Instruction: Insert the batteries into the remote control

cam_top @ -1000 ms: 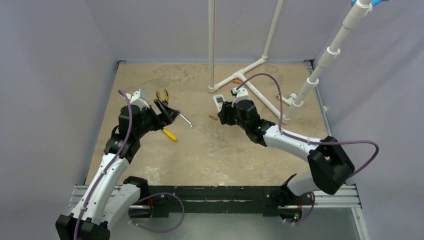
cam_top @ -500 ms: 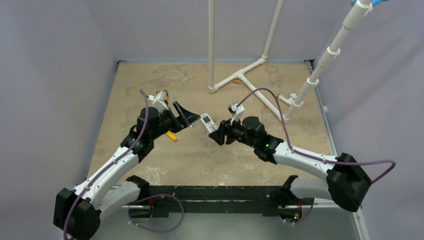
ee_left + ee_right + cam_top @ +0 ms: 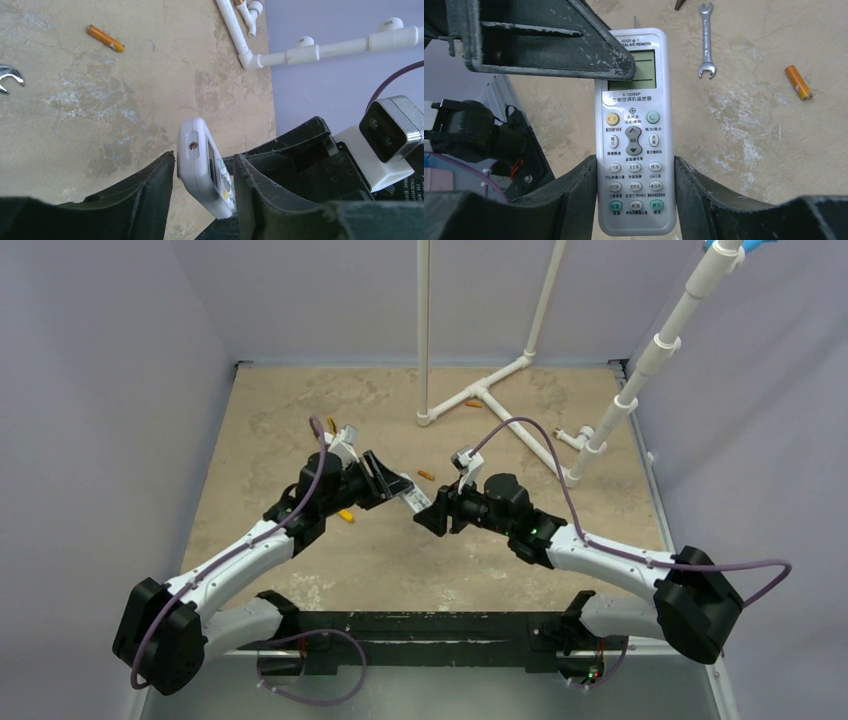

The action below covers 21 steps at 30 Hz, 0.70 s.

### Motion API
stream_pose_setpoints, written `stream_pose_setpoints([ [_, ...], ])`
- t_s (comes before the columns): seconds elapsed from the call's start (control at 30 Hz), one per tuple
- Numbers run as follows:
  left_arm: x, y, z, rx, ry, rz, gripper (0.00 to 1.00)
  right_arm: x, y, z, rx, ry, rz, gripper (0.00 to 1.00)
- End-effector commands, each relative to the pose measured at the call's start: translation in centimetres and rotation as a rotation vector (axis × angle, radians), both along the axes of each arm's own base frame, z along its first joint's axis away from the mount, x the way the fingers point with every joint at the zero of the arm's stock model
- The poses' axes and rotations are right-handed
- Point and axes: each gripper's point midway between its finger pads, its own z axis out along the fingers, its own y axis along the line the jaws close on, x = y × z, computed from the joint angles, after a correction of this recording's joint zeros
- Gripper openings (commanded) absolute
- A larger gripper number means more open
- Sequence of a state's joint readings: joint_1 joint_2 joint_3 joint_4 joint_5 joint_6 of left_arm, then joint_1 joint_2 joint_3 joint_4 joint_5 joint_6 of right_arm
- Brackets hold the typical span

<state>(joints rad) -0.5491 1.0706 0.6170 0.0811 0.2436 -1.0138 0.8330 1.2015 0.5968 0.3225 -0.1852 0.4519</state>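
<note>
The remote control (image 3: 411, 499) is a slim white handset held off the table at the middle, button side toward the right wrist camera. My right gripper (image 3: 635, 170) is shut on its lower long edges (image 3: 428, 514). My left gripper (image 3: 204, 159) straddles the screen end of the remote control (image 3: 202, 170). One finger (image 3: 250, 185) lies against the button face, and the other shows a thin sliver of gap. One orange battery (image 3: 426, 475) lies on the table just behind; it also shows as the battery (image 3: 105, 38) and the battery (image 3: 798, 82). A second battery (image 3: 473, 404) lies by the pipes.
A small silver wrench (image 3: 706, 40) lies on the table under the grippers. A yellow-handled tool (image 3: 345, 514) sits below the left arm. A white PVC pipe frame (image 3: 480, 395) stands at the back, with a slanted pipe (image 3: 640, 380) at the right.
The right arm carried the remote from the back toward the middle. The left arm swung right to meet it, and its jaws narrowed around the remote's screen end.
</note>
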Motion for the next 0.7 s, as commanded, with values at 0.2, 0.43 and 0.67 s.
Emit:
stream_pose_setpoints([
  [0.2,1.3,-1.1,3.7,-0.032,-0.099,-0.008,0.04,-0.4,0.3,3.9,0.082,-0.093,0.022,0.07],
  [0.43,1.0,-0.9,4.4,-0.038,-0.146,-0.016,0.0,-0.8,-1.0,6.1,0.134,-0.139,-0.012,0.67],
  [0.67,-0.6,-1.0,6.7,-0.123,-0.314,-0.08,0.0,-0.5,-2.4,7.0,0.225,-0.063,-0.05,0.77],
])
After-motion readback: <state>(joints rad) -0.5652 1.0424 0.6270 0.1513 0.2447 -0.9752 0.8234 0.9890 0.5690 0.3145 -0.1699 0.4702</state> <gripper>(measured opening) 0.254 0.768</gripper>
